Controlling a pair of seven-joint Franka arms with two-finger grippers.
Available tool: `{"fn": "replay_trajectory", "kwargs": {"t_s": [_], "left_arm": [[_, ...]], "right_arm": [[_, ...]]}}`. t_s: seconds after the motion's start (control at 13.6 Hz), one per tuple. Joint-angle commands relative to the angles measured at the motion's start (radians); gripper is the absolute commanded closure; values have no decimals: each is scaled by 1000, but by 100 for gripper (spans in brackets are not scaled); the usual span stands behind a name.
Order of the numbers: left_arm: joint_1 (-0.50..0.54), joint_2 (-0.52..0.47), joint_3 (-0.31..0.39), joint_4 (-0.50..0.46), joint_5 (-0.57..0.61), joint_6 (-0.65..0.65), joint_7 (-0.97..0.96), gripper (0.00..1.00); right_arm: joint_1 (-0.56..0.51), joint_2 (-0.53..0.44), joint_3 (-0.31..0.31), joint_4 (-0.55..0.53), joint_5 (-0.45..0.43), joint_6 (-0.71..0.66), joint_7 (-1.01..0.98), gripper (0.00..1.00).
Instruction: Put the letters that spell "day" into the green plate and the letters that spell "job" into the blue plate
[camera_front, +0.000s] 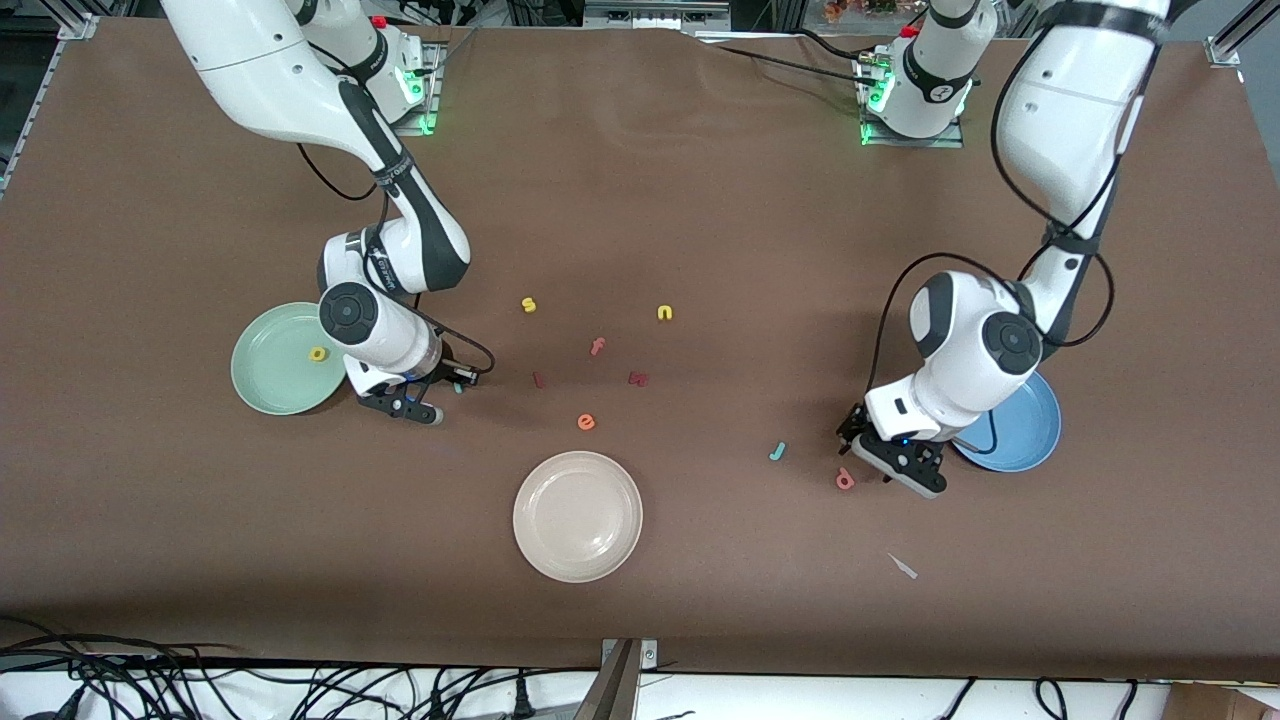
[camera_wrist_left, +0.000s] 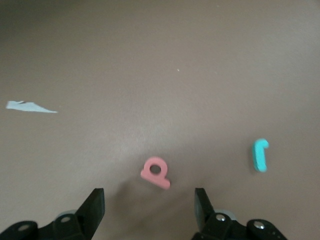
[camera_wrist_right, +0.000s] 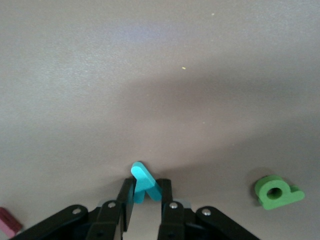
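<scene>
My right gripper stands low over the table beside the green plate, shut on the teal y. The yellow a lies in that plate. Only the right wrist view shows the green d, flat on the table beside this gripper. My left gripper is open, next to the blue plate, which the left arm partly hides. The pink b lies just ahead of the open fingers. The teal j lies a little farther from the front camera than the b.
A cream-white plate sits near the table's front edge. Spare letters are scattered mid-table: yellow s, yellow n, pink f, orange e and two dark red pieces. A tape scrap lies near the b.
</scene>
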Motion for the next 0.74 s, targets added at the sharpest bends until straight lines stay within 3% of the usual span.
{"fn": "replay_trajectory", "kwargs": {"t_s": [0.0, 0.52, 0.66], "left_arm": [[-22, 39, 11, 66, -61, -1, 21, 19], [-35, 90, 11, 66, -61, 55, 29, 19], [-35, 90, 11, 61, -59, 54, 29, 27]], "right_arm": [[1, 14, 0, 68, -1, -76, 6, 96], [-2, 7, -31, 149, -58, -212, -54, 95], [-2, 1, -63, 160, -61, -251, -124, 96]]}}
